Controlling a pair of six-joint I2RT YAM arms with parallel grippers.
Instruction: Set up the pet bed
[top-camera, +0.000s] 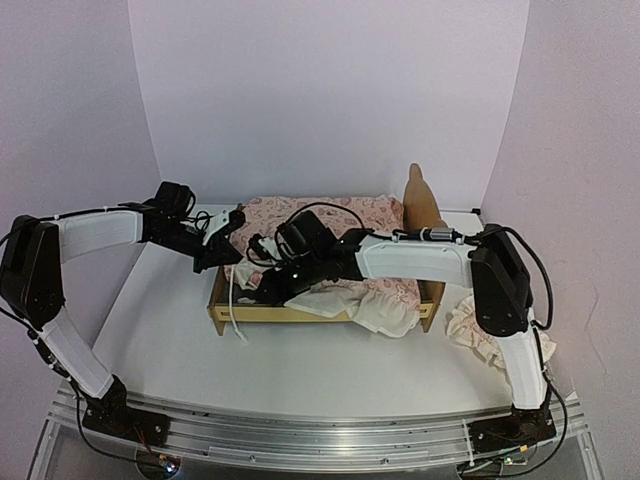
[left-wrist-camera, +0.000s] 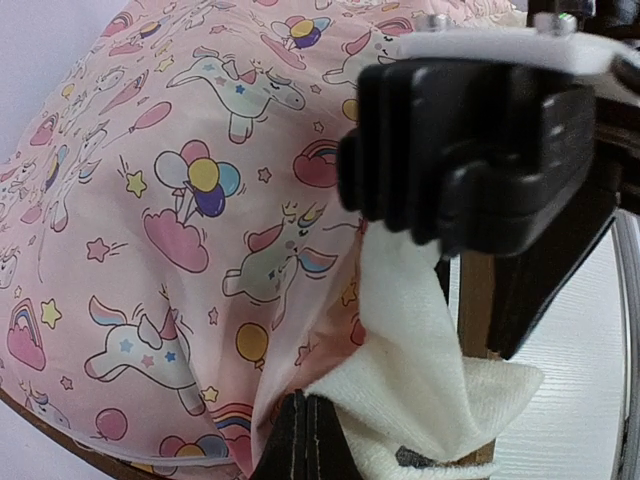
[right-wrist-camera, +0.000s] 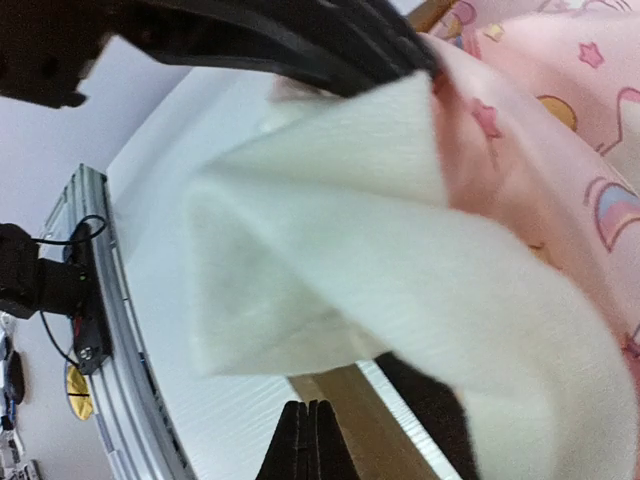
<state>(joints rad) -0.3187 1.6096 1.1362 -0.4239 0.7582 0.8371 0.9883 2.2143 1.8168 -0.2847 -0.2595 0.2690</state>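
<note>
Fingertips (left-wrist-camera: 292, 445) of the left tool (top-camera: 228, 232), nearest the wrist lens, stand pressed together at the hem where the unicorn-print quilt (top-camera: 330, 215) turns to show its white lining (top-camera: 378, 305). Whether a fold is nipped between them cannot be told. Jaws of the right tool (top-camera: 258, 285), whose arm extends across from the right, are likewise together. The lining is bunched just beyond them, the wooden front rail (right-wrist-camera: 340, 390) lies beneath, and no cloth shows between them.

Between the two arms the pet bed (top-camera: 290, 314) stands on the tabletop (top-camera: 300, 375), its eared headboard (top-camera: 420, 200) toward the right. The quilt is heaped over it and spills across the front rail. A ruffled pillow (top-camera: 478, 328) lies on the tabletop beside the bed's right end.

Step in hand, as judged: spreading the quilt flat. To do it well, each tool should take one corner by a thin fold of hem only, clear of the frame. The two should then draw apart along the bed's length, keeping the cloth low so that the light frame is not dragged and the printed face ends uppermost.
</note>
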